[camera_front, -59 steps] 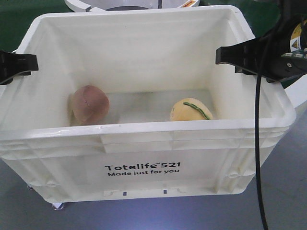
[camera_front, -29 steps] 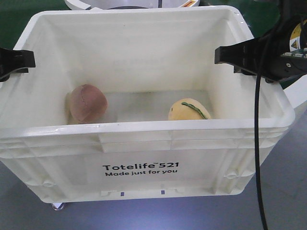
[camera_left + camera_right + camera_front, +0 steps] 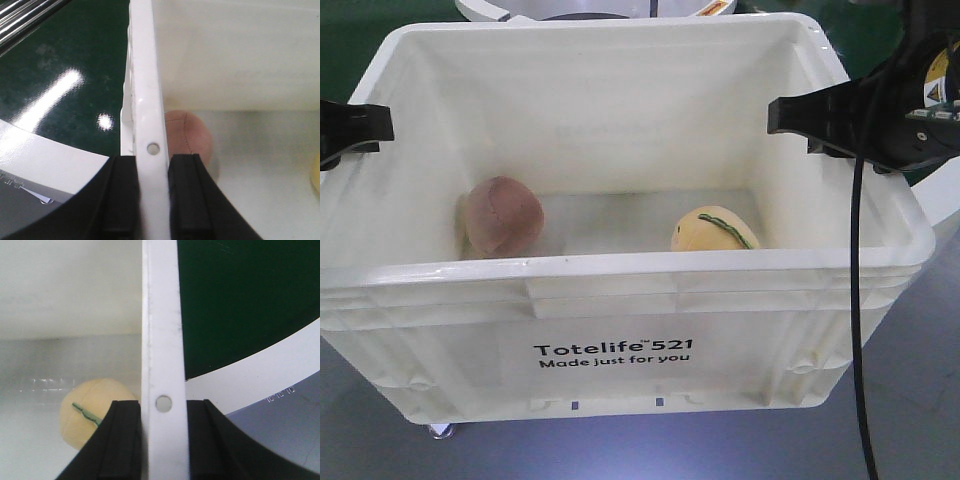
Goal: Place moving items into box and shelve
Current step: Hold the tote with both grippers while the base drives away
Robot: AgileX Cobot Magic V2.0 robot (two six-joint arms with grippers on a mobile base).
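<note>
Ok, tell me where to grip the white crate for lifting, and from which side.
Grip the white crate by its side rims, from above, one end effector per side. Each rim is a thin upright flange that fits between fingers; the left end effector and right end effector straddle them that way.

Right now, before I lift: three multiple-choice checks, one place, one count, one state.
1. The pink-grey plush ball is: A) inside the white crate B) on the floor C) on the rim
2. Plush balls in the crate: A) one B) two C) three
3. The left gripper is: A) open above the crate B) shut on the crate's rim C) holding a ball
Answers: 1A, it lies on the crate's bottom; 2B, pink-grey plus pale yellow ball; 3B, its fingers pinch the rim.
</note>
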